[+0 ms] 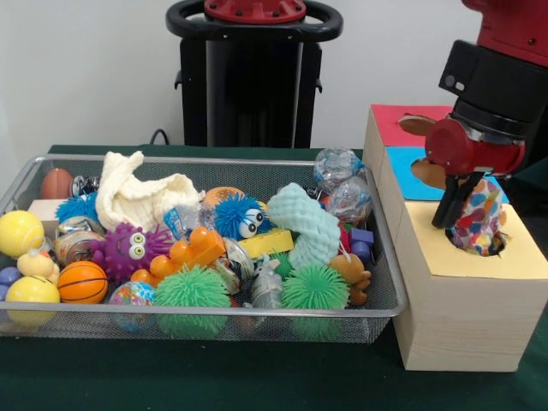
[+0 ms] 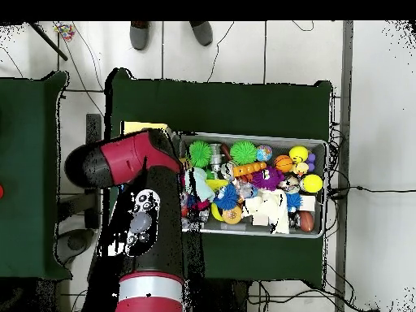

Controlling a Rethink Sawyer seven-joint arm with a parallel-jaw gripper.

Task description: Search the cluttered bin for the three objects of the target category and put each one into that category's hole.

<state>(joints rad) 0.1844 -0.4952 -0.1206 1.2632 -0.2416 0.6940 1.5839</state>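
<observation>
Front view: green-covered worktop (image 1: 171, 377), white wall behind, black pedestal at top centre. Wire-mesh bin (image 1: 197, 321) sits left, packed with toys; cream knitted cloth (image 1: 137, 197) at its back. Pale wooden box (image 1: 454, 308) just right of the bin, faces red, blue, yellow from back to front. End effector (image 1: 467, 210) is over the yellow face, fingers closed on a polka-dot cloth bunch (image 1: 478, 218), whose lower end sits in the hole (image 1: 488, 248).

Overhead view: green worktop (image 2: 244, 106) on a white tiled floor with cables, second green surface at left. Bin (image 2: 318, 145) lies right of the red arm (image 2: 130, 158), which hides the end effector and most of the box. Two shoes at the top edge.
</observation>
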